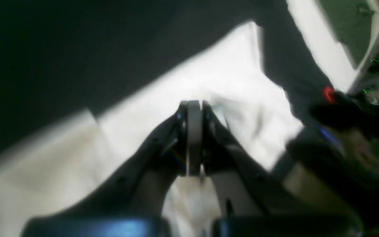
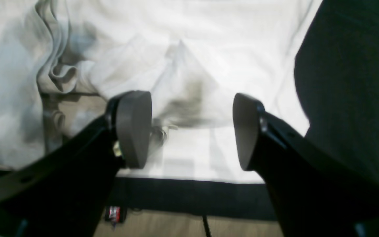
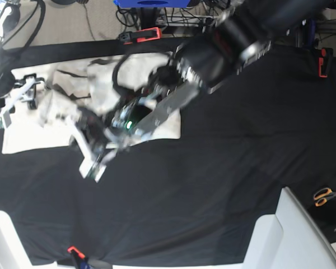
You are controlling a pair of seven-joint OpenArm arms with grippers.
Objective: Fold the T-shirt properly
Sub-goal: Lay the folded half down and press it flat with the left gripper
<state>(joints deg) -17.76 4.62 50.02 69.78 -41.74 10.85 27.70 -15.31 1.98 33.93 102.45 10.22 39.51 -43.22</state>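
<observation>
Black cloth covers the tabletop [image 3: 213,185], clamped at its edges by red clips, with cables and equipment beyond the far edge and orange-handled scissors [image 3: 326,195] lying at 3 o'clock in the base view. The T-shirt [image 3: 56,120] is spread toward 10 o'clock, rumpled and only partly flattened. The left gripper [image 1: 194,138] is seen pressed fully shut; whether a thin layer of fabric is pinched between the pads cannot be told, as the view is blurred. The right gripper [image 2: 192,130] is held wide apart above the shirt's edge, with nothing between its pads. The step in hand is judged to be a fold of one side. For a clean fold, a single hem layer should be taken, the cloth kept taut between both arms, and bunched folds near the left pad smoothed before release.
</observation>
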